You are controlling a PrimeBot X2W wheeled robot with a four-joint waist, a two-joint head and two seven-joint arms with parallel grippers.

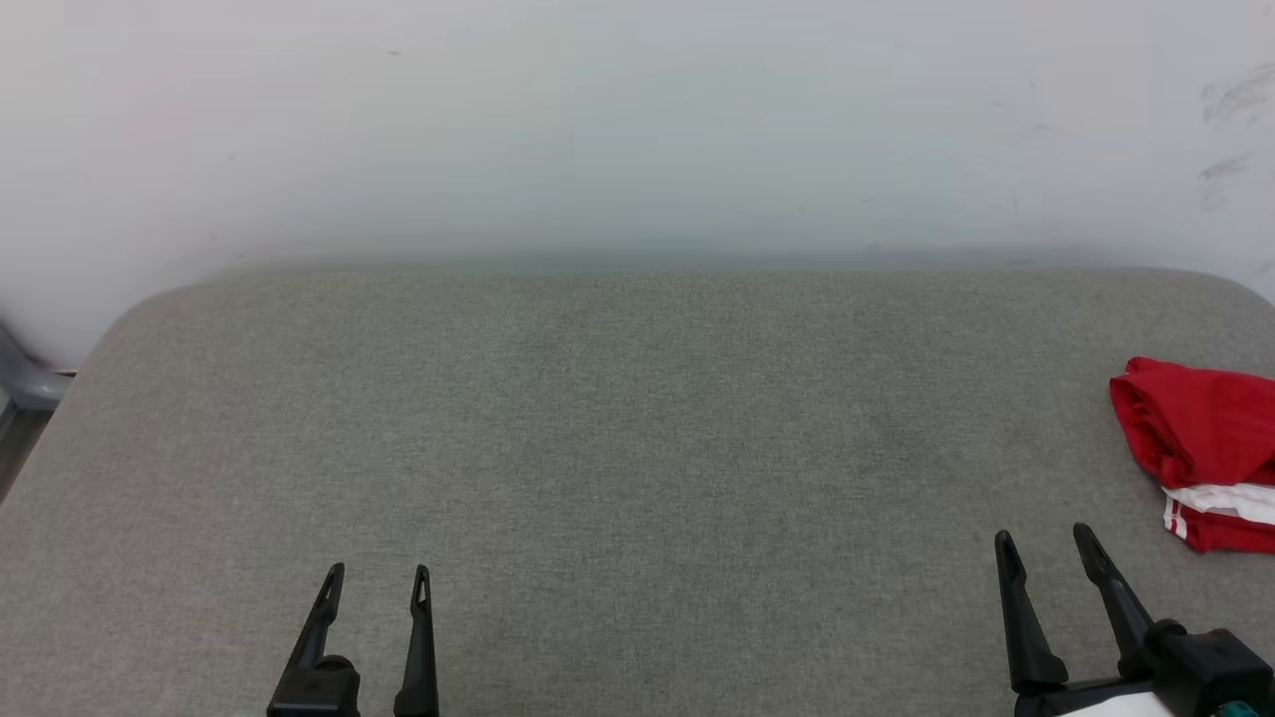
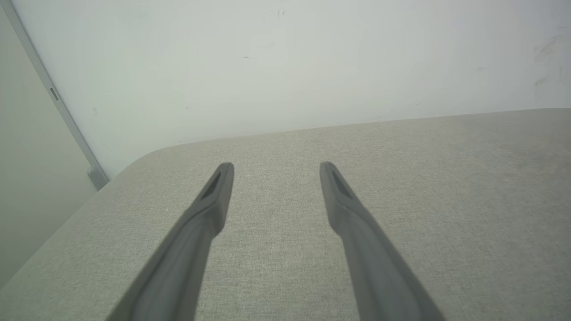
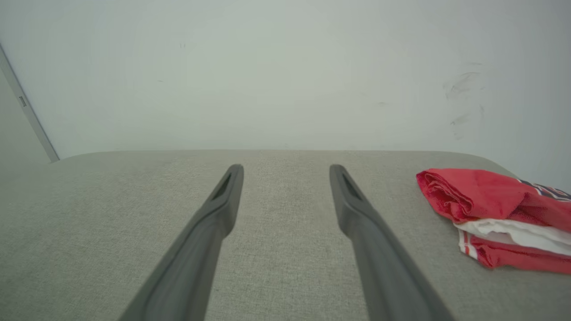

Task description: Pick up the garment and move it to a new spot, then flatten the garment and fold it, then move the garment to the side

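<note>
While the big grey surface (image 1: 618, 448) spread wide under the arms, the garment (image 1: 1200, 448) sat far off at its right edge. It was a small red and white bundle in soft layers, partly cut off by the head view. That could fit a shirt folded and put aside, or a shirt lying in a heap to be picked up; I could not tell which. The left gripper (image 1: 379, 572) and right gripper (image 1: 1044, 534) both had fingers apart and held nothing, the right one near the garment but not touching it.
</note>
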